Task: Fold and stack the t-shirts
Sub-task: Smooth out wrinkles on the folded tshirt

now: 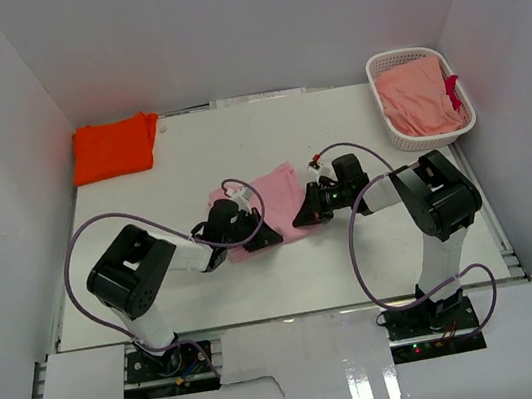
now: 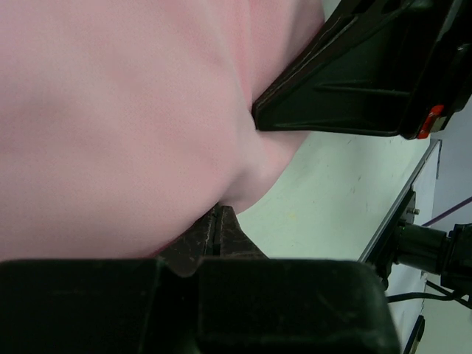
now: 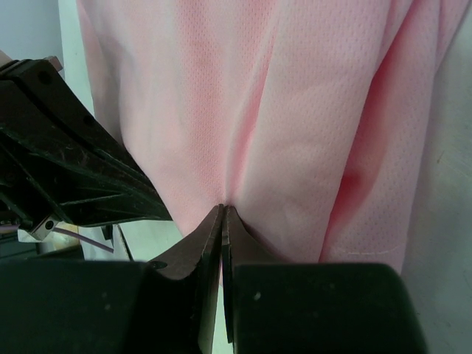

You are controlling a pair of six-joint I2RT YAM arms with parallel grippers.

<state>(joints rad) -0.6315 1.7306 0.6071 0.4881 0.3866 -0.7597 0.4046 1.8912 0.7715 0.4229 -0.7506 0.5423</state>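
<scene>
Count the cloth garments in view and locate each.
3: orange shirt folded at the far-left corner; pink shirt mid-table; salmon cloth in the basket, possibly hiding more.

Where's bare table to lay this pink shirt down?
Free: the far middle of the table, between the orange t-shirt and the basket; also the left side, nearer than that shirt. Crowded: the centre, around the pink t-shirt.
</scene>
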